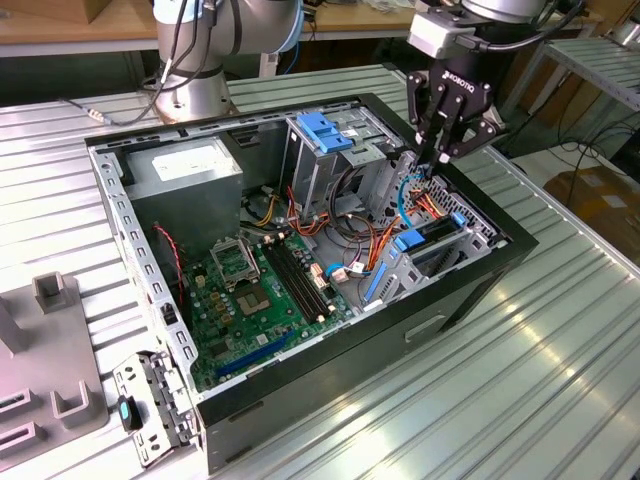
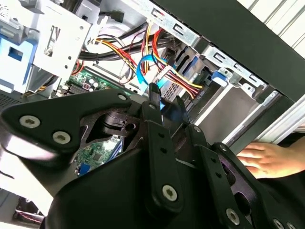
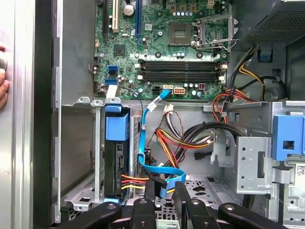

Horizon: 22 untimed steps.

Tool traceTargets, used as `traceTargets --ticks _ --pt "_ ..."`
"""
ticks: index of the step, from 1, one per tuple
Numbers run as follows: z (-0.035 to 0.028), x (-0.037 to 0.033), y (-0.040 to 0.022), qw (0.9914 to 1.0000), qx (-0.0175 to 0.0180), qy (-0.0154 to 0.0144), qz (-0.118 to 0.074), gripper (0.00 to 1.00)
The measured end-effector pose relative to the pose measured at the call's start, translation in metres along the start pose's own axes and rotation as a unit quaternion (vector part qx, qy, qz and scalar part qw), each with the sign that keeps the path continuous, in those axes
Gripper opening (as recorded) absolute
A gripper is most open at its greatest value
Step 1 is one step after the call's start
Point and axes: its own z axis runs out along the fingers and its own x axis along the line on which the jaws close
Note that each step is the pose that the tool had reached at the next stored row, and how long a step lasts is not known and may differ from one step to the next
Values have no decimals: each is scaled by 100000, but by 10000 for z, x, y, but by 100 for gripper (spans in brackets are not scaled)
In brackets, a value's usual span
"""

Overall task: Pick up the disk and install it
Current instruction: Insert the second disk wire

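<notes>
We see the disk (image 3: 116, 162) seated upright in its bay at the front of the open computer case (image 1: 470, 290), blue carrier end (image 1: 412, 240) showing. Our end effector (image 1: 444, 152) hovers just above the nearby cables (image 3: 162, 174), fingers nearly together, holding nothing. A hand (image 2: 267, 160) rests on the surface (image 1: 560, 380) beside the case.

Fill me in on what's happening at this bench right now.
A robot arm is working inside an open computer case lying on its side on a metal table. Its gripper hangs over the drive bay corner of the case, its tips among the blue data cable and the coloured power wires. The disk in its blue carrier sits in the bay slot, not in the jaws. A person's hand rests on the table beside the case.
</notes>
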Motion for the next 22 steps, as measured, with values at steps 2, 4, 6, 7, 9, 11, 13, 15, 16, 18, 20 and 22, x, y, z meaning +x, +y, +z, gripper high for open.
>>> traceTargets --ticks 2,4,6,7,9,11,13,15,16,18,20,22 --pt "26 -2 0 100000 -7 184 -2 31" --pt "52 -4 0 99999 -9 348 -5 31" --pt "73 -6 1 99999 -12 395 -4 23" --pt "81 -7 1 99999 -10 402 -5 23" --pt "94 -8 1 99999 -11 404 -4 16" --pt "98 -8 1 99999 -11 413 -4 11" --pt "100 -8 1 99999 -11 423 -4 11" --pt "102 -8 1 99999 -13 494 -5 11" --pt "101 -8 1 99998 -15 601 -8 11" --pt "100 -8 1 99993 -31 1164 -12 11" --pt "102 -8 1 99985 -47 1743 -17 24" --pt "106 -9 1 99976 -59 2177 -25 24"
